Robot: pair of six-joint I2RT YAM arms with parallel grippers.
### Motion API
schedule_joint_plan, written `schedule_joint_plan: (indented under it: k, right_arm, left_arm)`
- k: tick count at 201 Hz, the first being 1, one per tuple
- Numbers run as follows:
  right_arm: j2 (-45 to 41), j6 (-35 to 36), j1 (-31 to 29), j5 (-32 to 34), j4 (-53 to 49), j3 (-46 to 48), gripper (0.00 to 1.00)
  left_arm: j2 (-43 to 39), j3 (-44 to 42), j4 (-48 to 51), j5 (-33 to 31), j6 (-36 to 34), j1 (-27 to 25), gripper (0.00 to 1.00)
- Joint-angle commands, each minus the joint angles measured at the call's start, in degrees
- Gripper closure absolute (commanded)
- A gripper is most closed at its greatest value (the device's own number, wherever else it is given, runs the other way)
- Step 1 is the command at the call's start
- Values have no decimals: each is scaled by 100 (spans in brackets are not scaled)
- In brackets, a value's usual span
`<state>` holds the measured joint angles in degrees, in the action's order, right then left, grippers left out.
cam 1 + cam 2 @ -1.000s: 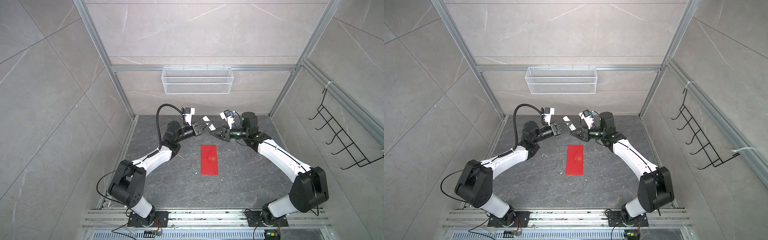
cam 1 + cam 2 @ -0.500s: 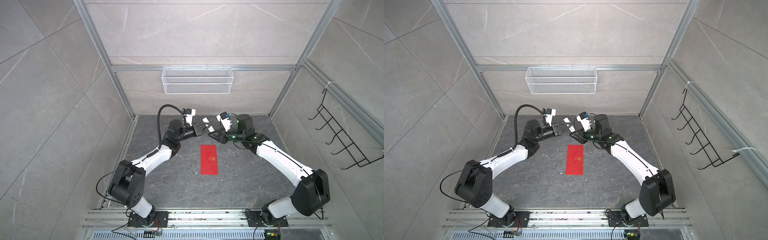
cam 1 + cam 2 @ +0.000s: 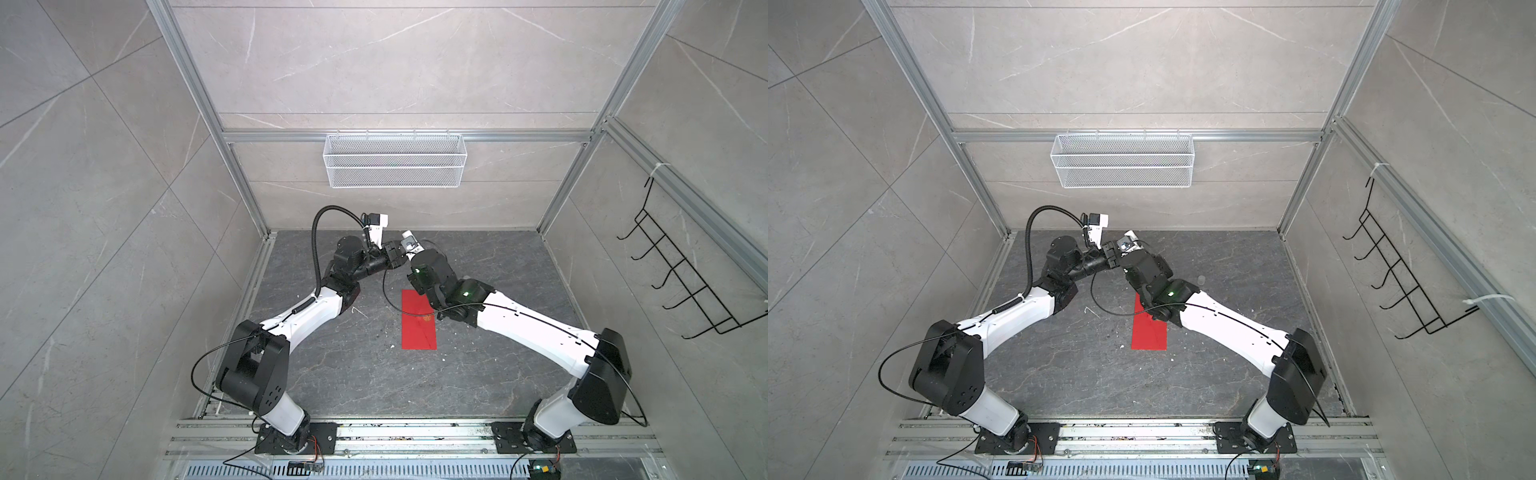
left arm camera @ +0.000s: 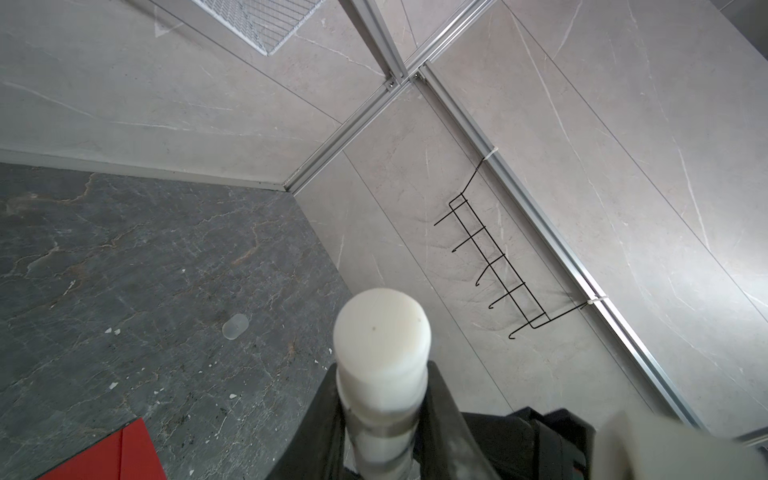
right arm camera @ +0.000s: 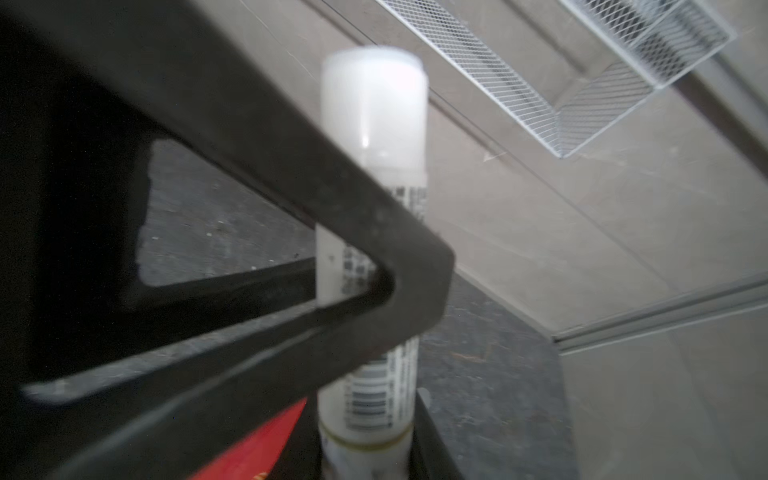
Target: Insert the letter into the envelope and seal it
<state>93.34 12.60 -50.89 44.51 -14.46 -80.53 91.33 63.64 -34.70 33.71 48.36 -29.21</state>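
The left gripper [image 4: 382,372] is clamped on the white glue stick [image 4: 380,328], and the right gripper [image 5: 365,419] pinches the same tube at its base. Both meet above the table [image 3: 340,374] at 12 o'clock from the red envelope [image 3: 417,332]. The envelope lies flat near the centre, its long side running 12 to 6, with the far end partly hidden by the right arm [image 3: 532,328].

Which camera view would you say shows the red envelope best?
A top view: the envelope lies flat on the table, mostly in sight, with only its far end covered by the right arm. The left wrist view catches just a red corner of it, and the right wrist view a blurred red sliver.
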Motion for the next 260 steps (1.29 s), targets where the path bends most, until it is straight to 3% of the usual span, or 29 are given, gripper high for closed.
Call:
schedule_joint_plan:
  k: [1, 21, 40, 88, 103, 134, 165, 200, 260]
  right_arm:
    - [172, 603, -175, 916, 561, -271, 100]
    - [-13, 340, -156, 381, 432, -185, 100]
    - [-297, -14, 22, -669, 70, -103, 82]
    - [-1226, -1108, 1395, -5199, -233, 454, 24]
    - [-1372, -1308, 1823, -6365, -93, 649, 15]
    - [-1412, -1759, 2440, -7797, 251, 909, 16]
    - [-1250, -2072, 2687, -8632, 613, 1005, 19]
    - [-1096, -2300, 2799, -8863, 862, 1016, 31]
    - [-949, -2461, 2856, -8934, 1076, 995, 65]
  left_arm:
    - [-1, 123, 68, 187, -160, -111, 100]
    - [-10, 123, 85, 181, -168, -113, 100]
    - [-27, 123, 56, 211, -169, -111, 100]
    - [-82, 194, -225, 460, -31, -90, 100]
    - [-80, 229, -290, 596, -24, -93, 100]
    - [-80, 228, -471, 754, 57, -93, 100]
    - [-41, 211, -647, 820, 198, -93, 100]
    - [-27, 211, -745, 881, 249, -93, 100]
    - [-19, 219, -731, 935, 228, -93, 100]
